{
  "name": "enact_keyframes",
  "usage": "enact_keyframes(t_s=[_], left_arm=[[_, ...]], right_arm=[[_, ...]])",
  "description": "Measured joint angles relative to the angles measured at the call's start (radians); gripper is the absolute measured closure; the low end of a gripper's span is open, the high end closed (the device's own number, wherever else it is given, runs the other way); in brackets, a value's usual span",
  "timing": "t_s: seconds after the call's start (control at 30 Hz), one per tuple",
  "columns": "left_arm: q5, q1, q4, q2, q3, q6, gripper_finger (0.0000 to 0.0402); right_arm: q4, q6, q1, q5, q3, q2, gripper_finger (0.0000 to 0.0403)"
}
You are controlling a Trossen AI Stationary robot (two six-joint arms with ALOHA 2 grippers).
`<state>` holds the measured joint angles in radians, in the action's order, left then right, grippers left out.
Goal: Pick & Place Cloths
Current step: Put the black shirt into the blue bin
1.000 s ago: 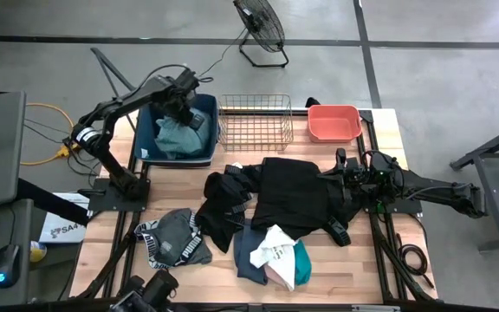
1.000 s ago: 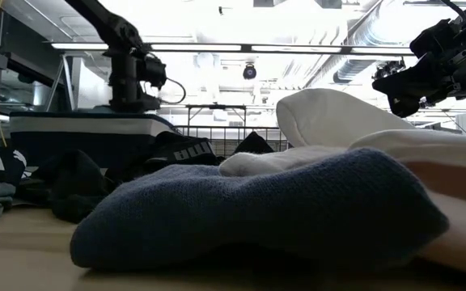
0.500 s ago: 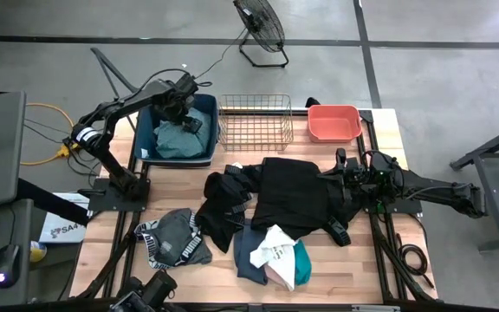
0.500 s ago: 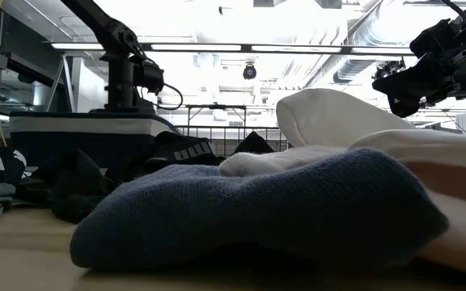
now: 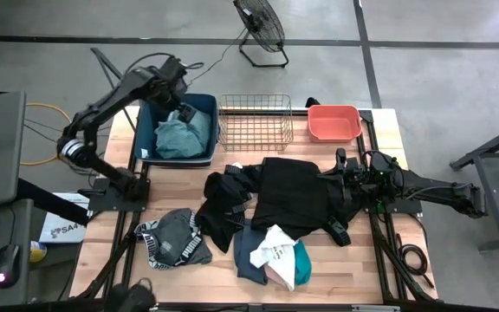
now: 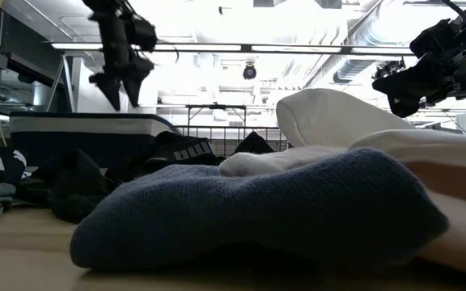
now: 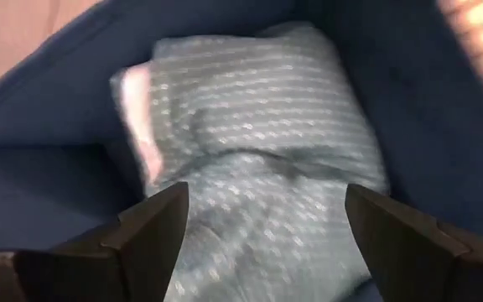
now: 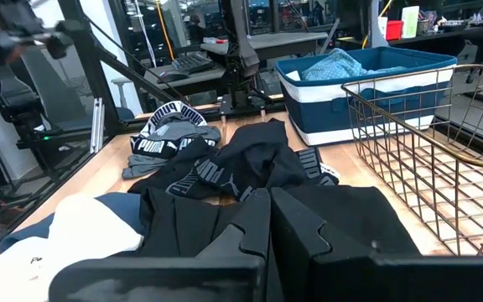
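The left gripper [image 5: 178, 87] hangs above the blue tub [image 5: 148, 139] with jaws wide and empty; a teal cloth [image 5: 180, 134] lies inside. The right gripper [image 5: 343, 166], shut, rests over the black cloth [image 5: 288, 191]. I judge the next move is reaching a cloth on the table [image 5: 119, 234].

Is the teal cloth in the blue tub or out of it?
In: the teal cloth lies inside the blue tub, free of the left gripper.
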<state>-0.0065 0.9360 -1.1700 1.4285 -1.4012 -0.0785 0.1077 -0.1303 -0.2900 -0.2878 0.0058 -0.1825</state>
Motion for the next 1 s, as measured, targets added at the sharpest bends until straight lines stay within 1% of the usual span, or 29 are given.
enact_keyframes(t_s=[0.07, 0.27, 0.3, 0.4, 0.57, 0.67, 0.77, 0.83, 0.9, 1.0], left_arm=[[0.05, -0.009, 0.003, -0.058, 0.013, 0.012, 0.009], [0.078, -0.094, 0.062, -0.254, 0.115, 0.007, 0.009], [0.083, -0.111, 0.08, -0.289, 0.139, -0.001, 0.009], [0.098, -0.167, 0.131, -0.388, 0.212, -0.029, 0.009], [0.123, -0.267, 0.258, -0.53, 0.333, -0.09, 0.009], [0.131, -0.332, 0.322, -0.593, 0.394, -0.122, 0.009], [0.131, -0.392, 0.364, -0.635, 0.439, -0.139, 0.009], [0.125, -0.425, 0.371, -0.653, 0.46, -0.144, 0.009], [0.122, -0.455, 0.395, -0.664, 0.474, -0.147, 0.009], [0.12, -0.487, 0.415, -0.663, 0.482, -0.147, 0.009]], right_arm=[[0.0, 0.0, 0.0, 0.0, 0.0, 0.0, 0.0398], [0.001, 0.003, 0.0, 0.001, 0.0, 0.0, 0.0398], [0.005, 0.016, 0.0, 0.009, 0.0, 0.0, 0.0398], [0.035, 0.045, 0.0, 0.079, 0.0, 0.0, 0.0398], [0.039, 0.009, 0.0, 0.127, 0.0, 0.0, 0.0398], [0.04, -0.143, 0.0, 0.11, 0.0, 0.0, 0.0398], [0.08, -0.249, 0.0, 0.102, 0.0, 0.001, 0.0398], [0.081, -0.38, 0.0, 0.105, 0.0, 0.0, 0.0398], [0.084, -0.42, 0.0, 0.117, 0.0, 0.0, 0.0398], [0.086, -0.46, 0.002, 0.17, 0.0, 0.0, 0.0398]])
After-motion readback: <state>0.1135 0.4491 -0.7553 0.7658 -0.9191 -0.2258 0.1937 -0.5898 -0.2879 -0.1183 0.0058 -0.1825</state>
